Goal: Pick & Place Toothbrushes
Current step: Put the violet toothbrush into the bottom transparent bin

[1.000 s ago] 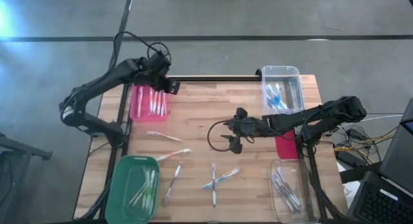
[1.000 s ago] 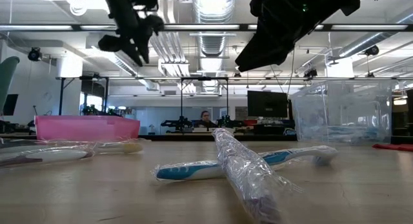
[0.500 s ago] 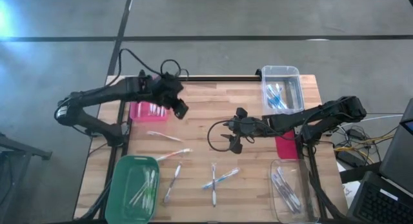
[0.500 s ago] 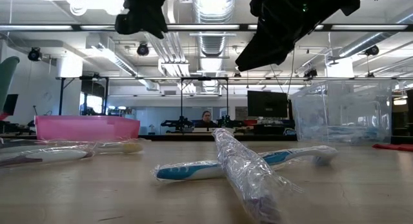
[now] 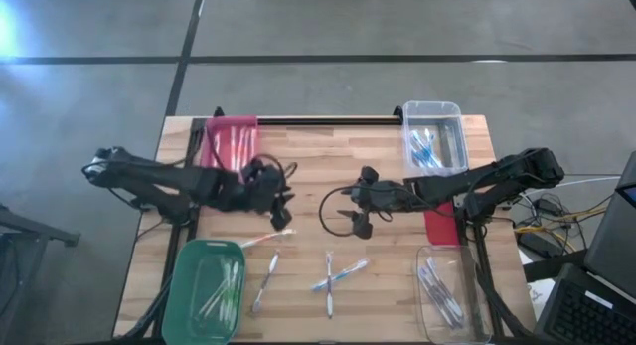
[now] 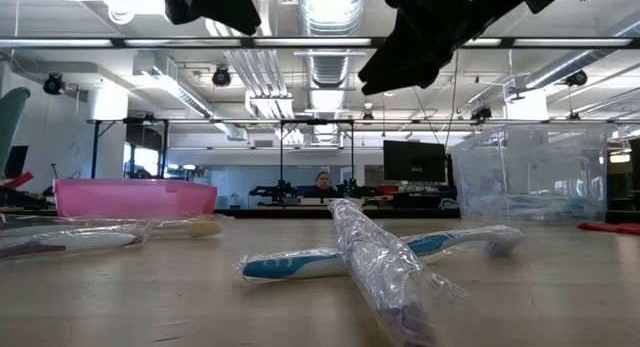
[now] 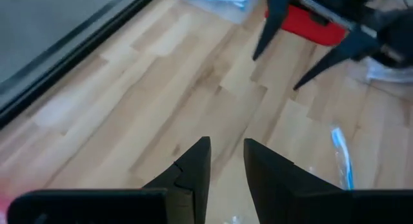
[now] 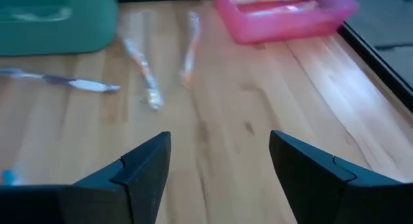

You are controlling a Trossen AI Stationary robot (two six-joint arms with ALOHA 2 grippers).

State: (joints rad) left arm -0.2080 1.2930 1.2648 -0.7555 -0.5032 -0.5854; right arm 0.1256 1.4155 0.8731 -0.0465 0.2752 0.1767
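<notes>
Several wrapped toothbrushes lie flat on the wooden table: a pink one (image 5: 266, 239), one (image 5: 264, 280) nearer the front edge, and two crossed (image 5: 335, 275) (image 6: 380, 262), one of them blue (image 6: 300, 263). More lie in the pink bin (image 5: 231, 144), the green bin (image 5: 204, 290) and both clear bins (image 5: 434, 136) (image 5: 442, 297). My left gripper (image 5: 280, 214) (image 7: 226, 158) hovers left of the table's middle, just beyond the pink toothbrush; its fingers stand a narrow gap apart with nothing between them. My right gripper (image 5: 358, 214) (image 8: 219, 156) hangs wide open over the middle, holding nothing.
A red flat thing (image 5: 440, 226) lies at the right between the two clear bins. A black rail (image 5: 328, 119) runs along the far edge. The two grippers face each other over the middle, with bare wood (image 5: 318, 176) between them.
My left gripper has swung from above the pink bin at the far left toward the near edge and the table's middle, rolling its wrist as it went. It now hangs just beyond the pink toothbrush.
</notes>
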